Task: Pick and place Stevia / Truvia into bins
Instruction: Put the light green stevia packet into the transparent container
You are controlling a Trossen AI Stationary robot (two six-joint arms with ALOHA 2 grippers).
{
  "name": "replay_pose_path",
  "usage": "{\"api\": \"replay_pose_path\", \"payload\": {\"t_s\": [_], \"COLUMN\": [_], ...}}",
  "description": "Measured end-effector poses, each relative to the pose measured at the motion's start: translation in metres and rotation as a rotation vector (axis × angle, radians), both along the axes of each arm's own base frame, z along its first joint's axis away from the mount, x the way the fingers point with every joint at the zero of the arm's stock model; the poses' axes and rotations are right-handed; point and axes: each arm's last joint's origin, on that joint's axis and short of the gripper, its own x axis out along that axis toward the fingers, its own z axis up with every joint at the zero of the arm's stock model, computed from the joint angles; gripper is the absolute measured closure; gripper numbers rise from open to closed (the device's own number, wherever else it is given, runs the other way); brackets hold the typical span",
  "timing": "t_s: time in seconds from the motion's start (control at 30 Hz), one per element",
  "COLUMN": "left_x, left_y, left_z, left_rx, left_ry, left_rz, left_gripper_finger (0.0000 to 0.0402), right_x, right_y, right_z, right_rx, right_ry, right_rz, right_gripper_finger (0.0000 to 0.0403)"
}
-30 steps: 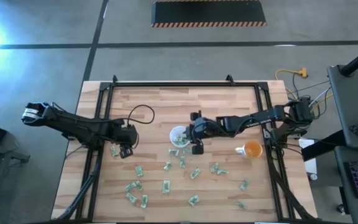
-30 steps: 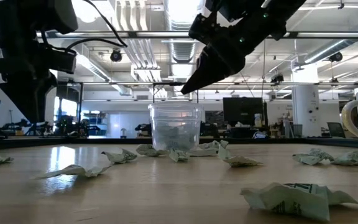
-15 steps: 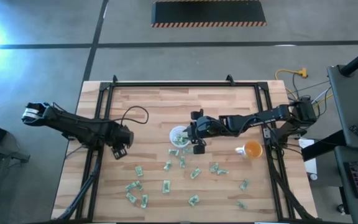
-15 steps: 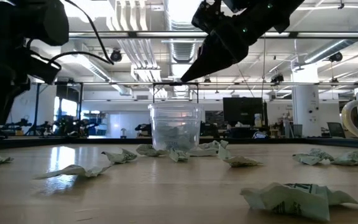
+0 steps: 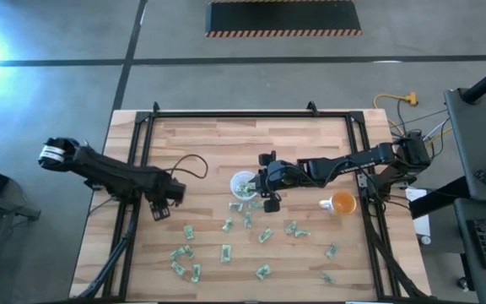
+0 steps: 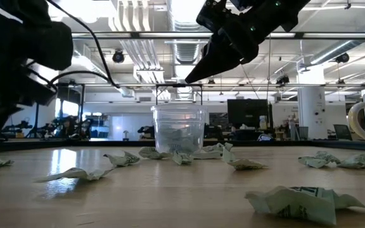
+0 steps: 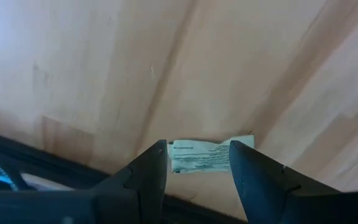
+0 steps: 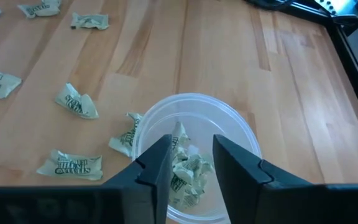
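Inside cup [image 8: 194, 155], seemingly crumpled packets [image 8: 188, 171]

Orange cup [image 5: 342, 203] on wooden table [image 5: 251, 143]

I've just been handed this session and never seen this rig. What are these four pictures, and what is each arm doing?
Two dark robot arms work at a wooden table. One picture looks straight down, one looks level across the tabletop, and two come from cameras on the wrists. Green and white packets lie scattered on the wood. The right gripper hangs over the white cup, fingers open, with several crumpled packets visible inside the cup. The left gripper is low at the table's left edge, fingers open, with one packet showing between them; I cannot tell whether it is touched. An orange cup stands to the right.
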Motion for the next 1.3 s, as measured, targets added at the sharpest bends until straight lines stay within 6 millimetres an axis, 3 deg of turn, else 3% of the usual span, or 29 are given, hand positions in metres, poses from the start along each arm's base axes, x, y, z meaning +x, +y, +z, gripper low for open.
{"api": "replay_pose_path", "payload": {"t_s": [0.2,0.57,0.8,1.3], "left_x": [0.003,0.006,0.017,0.054], "left_y": [-0.006,-0.011,-0.013,-0.013], "left_z": [-0.012,-0.027,-0.027,-0.004], "left_rx": [-0.089,-0.078,-0.084,0.122], "left_ry": [0.126,0.228,0.135,-0.140], "left_rz": [-0.034,-0.055,-0.137,-0.224], "left_gripper_finger": [0.0244,0.0244,0.0244,0.0244], "right_x": [0.000,0.000,0.000,0.000], "right_y": [0.000,0.000,0.000,0.000], "right_z": [0.000,0.000,0.000,0.000], "right_rx": [0.001,0.002,0.002,0.002], "right_ry": [-0.001,0.002,0.001,0.001], "right_rz": [-0.001,-0.003,-0.003,-0.003], "right_gripper_finger": [0.0304,0.0304,0.0307,0.0312]}}
